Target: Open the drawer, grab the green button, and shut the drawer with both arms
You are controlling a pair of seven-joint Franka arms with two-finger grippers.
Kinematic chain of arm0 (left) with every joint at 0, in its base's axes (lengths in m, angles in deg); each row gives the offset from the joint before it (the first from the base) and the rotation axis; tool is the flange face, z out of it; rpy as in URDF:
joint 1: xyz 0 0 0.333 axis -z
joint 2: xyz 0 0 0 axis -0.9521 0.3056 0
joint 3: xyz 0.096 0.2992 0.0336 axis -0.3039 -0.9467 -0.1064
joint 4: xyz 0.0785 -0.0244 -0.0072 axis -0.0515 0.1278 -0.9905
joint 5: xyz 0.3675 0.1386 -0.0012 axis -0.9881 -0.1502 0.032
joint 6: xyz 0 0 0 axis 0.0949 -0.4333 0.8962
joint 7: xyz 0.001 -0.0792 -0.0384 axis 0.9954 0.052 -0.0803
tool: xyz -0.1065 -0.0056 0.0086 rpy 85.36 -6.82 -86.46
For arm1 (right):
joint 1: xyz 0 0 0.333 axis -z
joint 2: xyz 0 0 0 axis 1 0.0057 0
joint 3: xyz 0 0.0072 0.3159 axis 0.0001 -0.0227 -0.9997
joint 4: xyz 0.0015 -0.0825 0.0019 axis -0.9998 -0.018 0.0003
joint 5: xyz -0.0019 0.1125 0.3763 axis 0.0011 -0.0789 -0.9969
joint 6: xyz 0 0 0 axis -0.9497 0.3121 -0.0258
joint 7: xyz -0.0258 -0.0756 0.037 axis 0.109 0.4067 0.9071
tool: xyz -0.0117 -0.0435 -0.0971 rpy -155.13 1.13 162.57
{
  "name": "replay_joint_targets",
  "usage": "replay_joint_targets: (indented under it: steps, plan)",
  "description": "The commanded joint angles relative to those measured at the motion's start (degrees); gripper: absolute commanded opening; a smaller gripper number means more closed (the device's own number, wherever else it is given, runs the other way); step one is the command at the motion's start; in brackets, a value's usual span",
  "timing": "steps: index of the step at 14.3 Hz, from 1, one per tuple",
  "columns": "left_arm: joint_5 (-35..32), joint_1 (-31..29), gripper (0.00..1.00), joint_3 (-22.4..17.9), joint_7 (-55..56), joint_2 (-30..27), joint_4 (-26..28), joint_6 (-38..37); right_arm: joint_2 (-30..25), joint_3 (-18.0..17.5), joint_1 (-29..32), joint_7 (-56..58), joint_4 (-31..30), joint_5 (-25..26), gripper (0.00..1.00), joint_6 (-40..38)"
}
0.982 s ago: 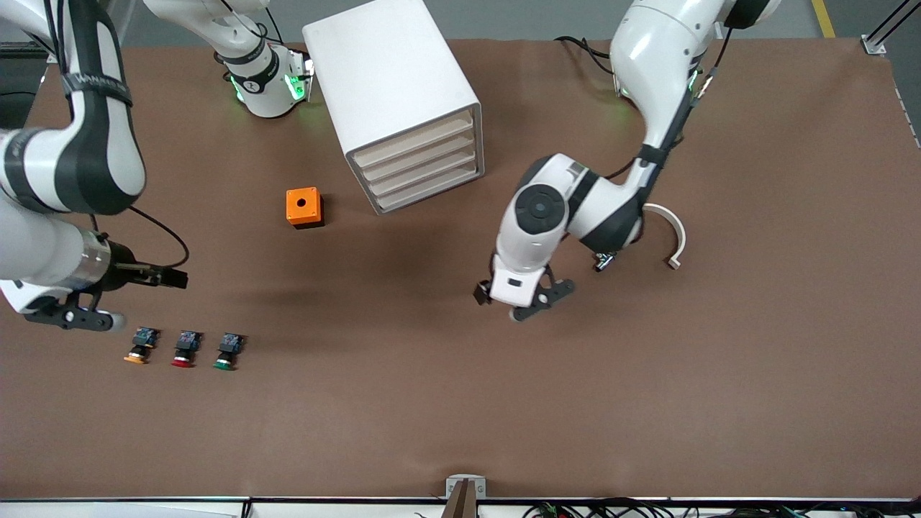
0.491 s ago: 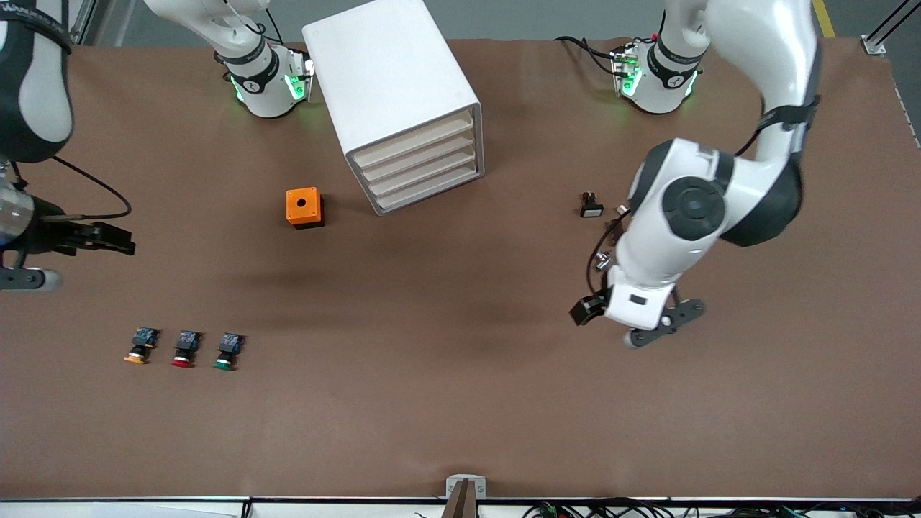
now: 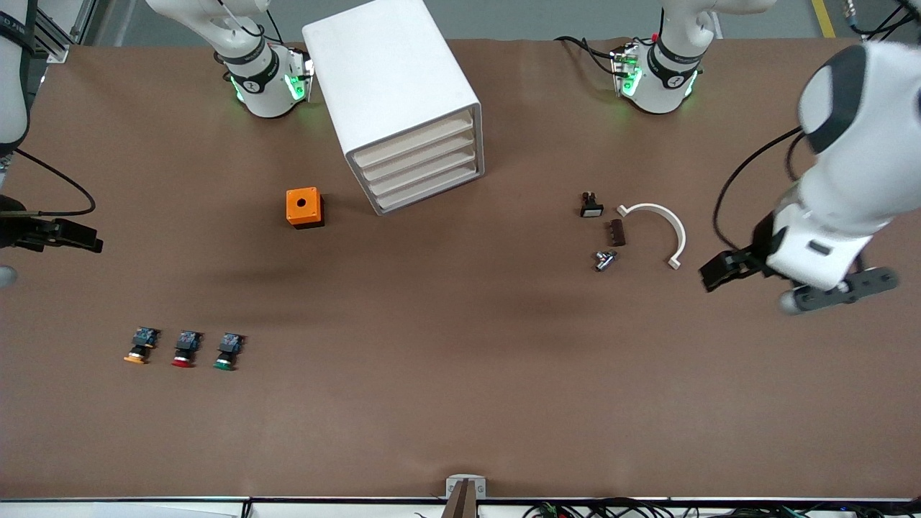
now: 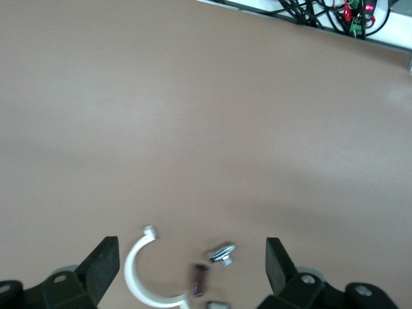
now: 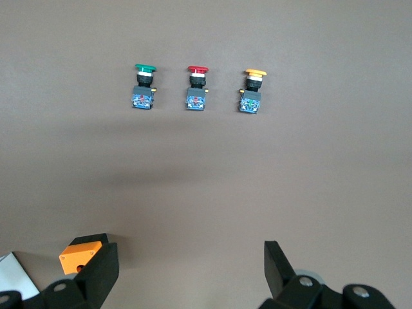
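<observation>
The white cabinet [image 3: 392,79] stands between the two arm bases, and its third drawer [image 3: 424,175] is shut like the others. The green-capped button [image 3: 227,352] lies on the table nearer the front camera, toward the right arm's end, and also shows in the right wrist view as the green button [image 5: 144,84]. My right gripper [image 3: 72,239] hangs open and empty over the table's edge at that end; its wrist view shows the same open gripper [image 5: 191,270]. My left gripper [image 3: 723,271] is open and empty over the table toward the left arm's end, seen from its wrist as the open gripper [image 4: 191,264].
A red-capped button [image 3: 185,351] and an orange-capped button [image 3: 140,348] lie beside the green one. An orange box [image 3: 304,206] sits near the cabinet. A white curved clip [image 3: 665,226], a bolt [image 3: 604,260], a brown block [image 3: 617,232] and a small black part [image 3: 591,206] lie near the left gripper.
Both arms have swung outward toward their own ends of the table. The left arm's move uncovered the small parts. Both grippers stayed open.
</observation>
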Motion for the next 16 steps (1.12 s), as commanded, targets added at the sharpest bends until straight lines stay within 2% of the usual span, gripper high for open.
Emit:
replay_joint_targets:
  steps: [1,3,7,9,11,16]
  plan:
    - [-0.12,-2.57,1.00,0.70,-5.79,-5.22,2.84,-5.68,0.17,-0.55,0.73,0.76,1.79,0.07,1.00,-0.45]
    - [0.76,-3.64,1.00,0.88,-8.44,-9.69,6.00,-8.25,0.17,-0.55,0.65,0.76,3.62,0.33,1.00,-1.76]
    - [2.43,-5.23,1.00,0.96,-12.40,-19.45,14.96,-9.31,0.17,-0.55,0.73,0.23,12.32,-0.37,1.00,-12.39]
    - [2.26,-5.31,1.00,0.96,-13.02,-22.53,18.65,-9.31,-0.44,-0.46,0.47,-0.11,13.21,-1.51,1.00,-15.21]
    - [1.91,-5.40,1.00,1.05,-13.19,-24.47,20.77,-9.31,-1.40,-0.82,0.30,-2.13,13.13,-1.51,1.00,-16.80]
    - [1.73,-4.43,1.00,2.37,-13.55,-24.30,20.25,-8.96,-6.41,-0.99,-0.93,-3.46,10.49,-1.34,1.00,-17.25]
